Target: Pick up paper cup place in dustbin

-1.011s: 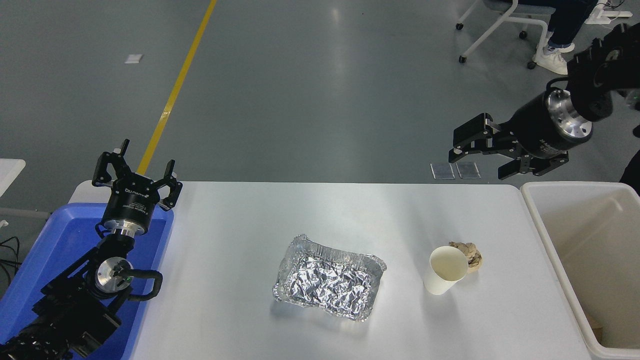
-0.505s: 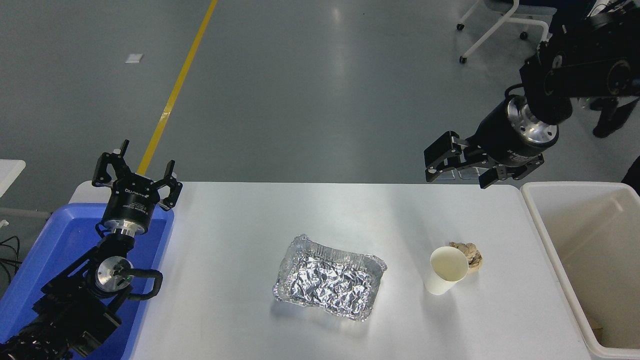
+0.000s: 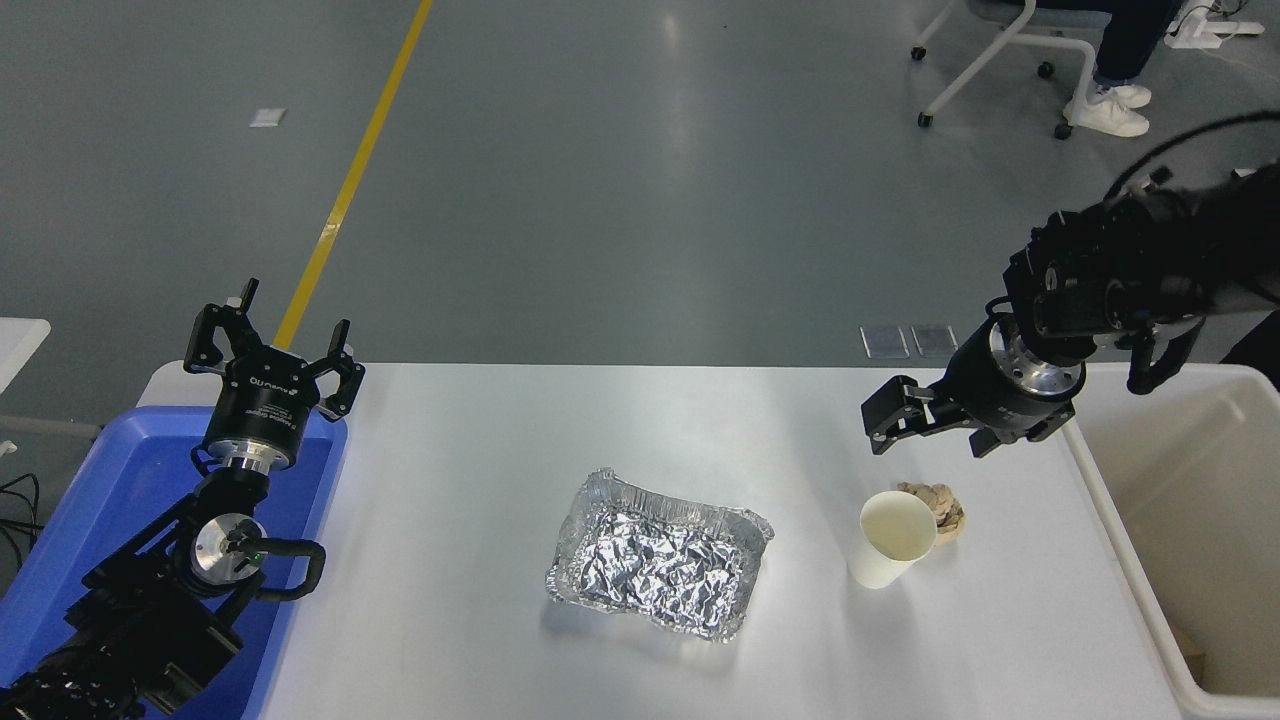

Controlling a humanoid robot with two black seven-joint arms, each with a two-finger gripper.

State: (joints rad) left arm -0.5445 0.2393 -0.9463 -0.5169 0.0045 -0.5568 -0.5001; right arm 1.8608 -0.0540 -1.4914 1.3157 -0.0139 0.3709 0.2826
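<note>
The step in hand looks like the approach: the right hand [image 3: 925,435], its fingers spread and holding nothing, hangs above the bench [image 3: 480,470] just beyond the cup [image 3: 892,540], and the next move would call for it to come down toward the camera and bracket the cup's wall without knocking the brown paper ball [image 3: 940,505] touching its far side. The cup stands upright, small, white and tapered, cream inside, between the foil tray [image 3: 660,555] and the dustbin [image 3: 1120,520]. The left hand [image 3: 275,360] is parked released over the blue tray [image 3: 120,480].

place: robotics lab or test hall | floor [image 3: 620,180]: grey, glossy, carrying a yellow lane line [image 3: 350,180] | furniture: white table [image 3: 480,450] standing in open space, wheeled office chair [image 3: 990,50] sitting beyond with a seated person's sneakers [image 3: 1108,105] showing
</note>
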